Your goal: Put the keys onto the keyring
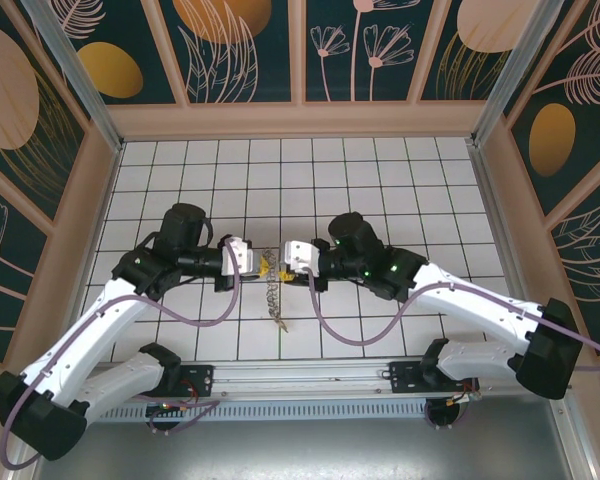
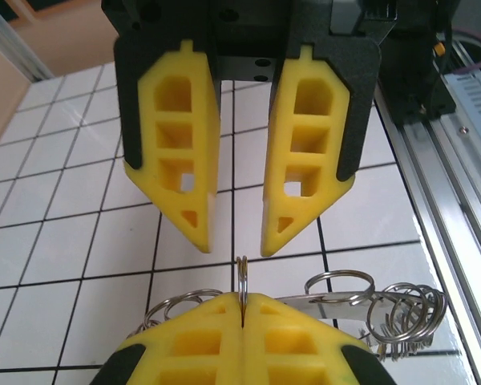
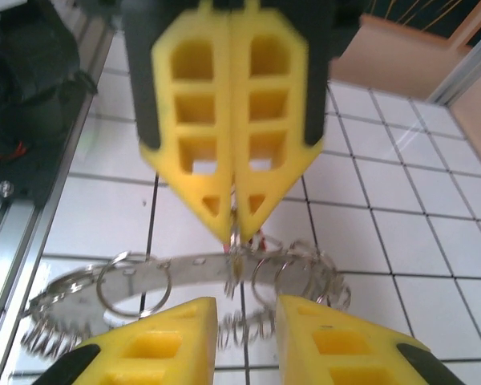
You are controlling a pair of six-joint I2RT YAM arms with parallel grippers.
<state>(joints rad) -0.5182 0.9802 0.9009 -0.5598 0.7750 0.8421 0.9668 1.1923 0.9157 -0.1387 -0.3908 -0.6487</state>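
The keyring [image 3: 144, 277] [image 1: 272, 295] is a flat grey metal band fringed with small split rings, and it hangs between the two grippers. My left gripper [image 2: 242, 301] is shut on one small split ring [image 2: 242, 277] of the keyring, which stands upright out of its tips. My right gripper [image 3: 247, 309] faces it tip to tip, open, with nothing between its fingers. A speck of red [image 3: 261, 240], perhaps the keys' tag, peeks out beside the left gripper's tips [image 3: 234, 228]. The key's metal is hidden among the rings.
Below lies the white tiled floor [image 1: 380, 180], walled by wooden panels. The aluminium rail [image 1: 310, 380] with both arm bases runs along the near edge. Purple cables [image 1: 230, 310] loop under each arm close to the hanging ring.
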